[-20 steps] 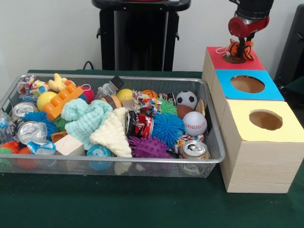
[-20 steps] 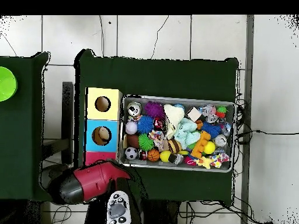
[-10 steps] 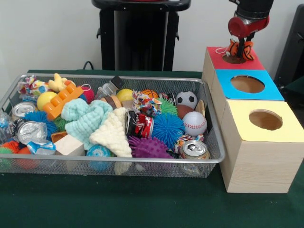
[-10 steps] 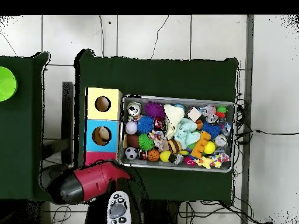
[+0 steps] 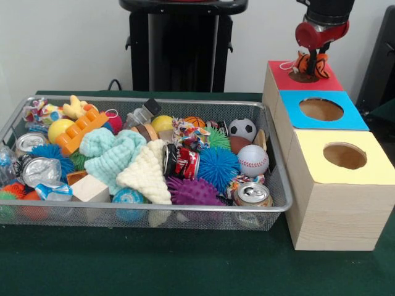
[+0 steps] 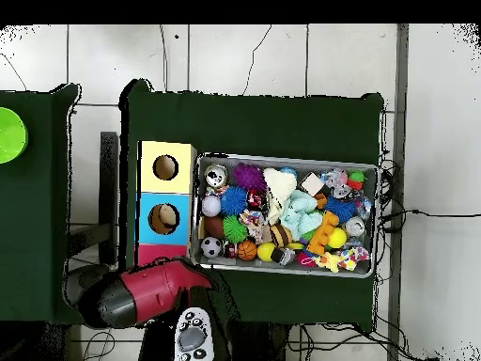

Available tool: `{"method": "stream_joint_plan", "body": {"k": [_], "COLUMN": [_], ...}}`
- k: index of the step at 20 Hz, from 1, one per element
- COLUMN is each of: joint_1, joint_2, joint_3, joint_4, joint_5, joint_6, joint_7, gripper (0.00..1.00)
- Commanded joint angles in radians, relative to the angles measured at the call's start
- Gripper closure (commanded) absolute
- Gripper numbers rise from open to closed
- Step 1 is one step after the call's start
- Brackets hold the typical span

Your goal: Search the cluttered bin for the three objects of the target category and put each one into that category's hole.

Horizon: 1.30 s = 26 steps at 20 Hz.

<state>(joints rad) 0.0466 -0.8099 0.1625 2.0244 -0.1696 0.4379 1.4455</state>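
My gripper (image 5: 313, 63) hangs at the far right over the round hole of the red-topped box (image 5: 278, 74). It is shut on an orange, black and white plush toy (image 5: 302, 62), whose lobes bulge on both sides of the fingers just above the hole. Seen from overhead, the red arm (image 6: 150, 291) covers the gripper and most of the red-topped box (image 6: 160, 254). Multicoloured knotted rope toys lie in the wire bin (image 5: 281, 206): one in the middle (image 5: 188, 132), one at the far left corner (image 5: 37, 111).
A blue-topped box (image 5: 347, 117) and a yellow-topped box (image 5: 370, 172), each with a round hole, stand in a row beside the bin. The bin also holds balls, spiky balls, cans, a wooden block and knitted cloths. A black pedestal (image 5: 182, 46) stands behind.
The gripper and the toy have held still over the red hole. The bin's contents have not moved.
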Motion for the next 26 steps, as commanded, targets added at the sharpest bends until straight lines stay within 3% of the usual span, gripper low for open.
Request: {"method": "stream_joint_plan", "body": {"k": [1,10,26], "joint_1": [-0.107,-0.183,-0.221], "joint_2": [0.127,0.133,0.097], "joint_3": [-0.06,0.011,0.051], "joint_4": [-0.059,-0.048,-0.013], "joint_5": [-0.049,-0.088,-0.071], "joint_6": [-0.2,-0.314,-0.273], "joint_7": [0.167,0.125,0.118], "gripper": [1.0,1.0,1.0]}}
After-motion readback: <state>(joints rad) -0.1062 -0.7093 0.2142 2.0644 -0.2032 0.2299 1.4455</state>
